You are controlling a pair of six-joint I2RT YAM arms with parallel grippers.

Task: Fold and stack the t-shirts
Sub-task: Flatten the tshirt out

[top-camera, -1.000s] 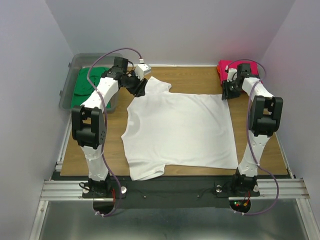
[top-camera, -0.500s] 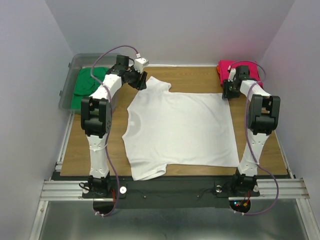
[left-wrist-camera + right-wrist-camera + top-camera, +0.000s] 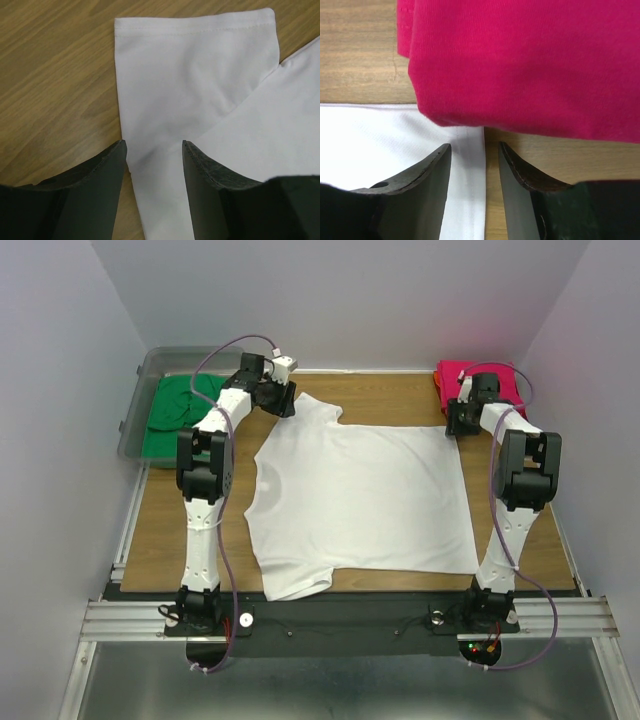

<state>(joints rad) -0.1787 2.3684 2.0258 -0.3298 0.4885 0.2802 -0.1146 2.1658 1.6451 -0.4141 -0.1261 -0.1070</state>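
Note:
A white t-shirt [image 3: 360, 500] lies spread flat on the wooden table [image 3: 170, 530]. My left gripper [image 3: 285, 404] hovers low over its far left sleeve [image 3: 200, 75]. It is open [image 3: 152, 150], its jaws straddling the sleeve's edge with cloth between them but not pinched. My right gripper [image 3: 456, 426] is at the shirt's far right corner [image 3: 470, 145]. It is open [image 3: 475, 150], one finger over the white hem and the other over bare wood. A folded magenta t-shirt [image 3: 530, 55] lies just beyond it at the far right corner [image 3: 447, 373]. A green t-shirt [image 3: 165, 420] lies in the bin.
A clear grey plastic bin [image 3: 133, 420] stands on the table's far left corner. White walls close in the back and both sides. Bare wood shows left of the shirt and along the far edge [image 3: 390, 390].
My left arm's elbow has swung right and up, and its gripper has shifted slightly farther along the sleeve. The right gripper has stayed at the corner with its jaws a little wider.

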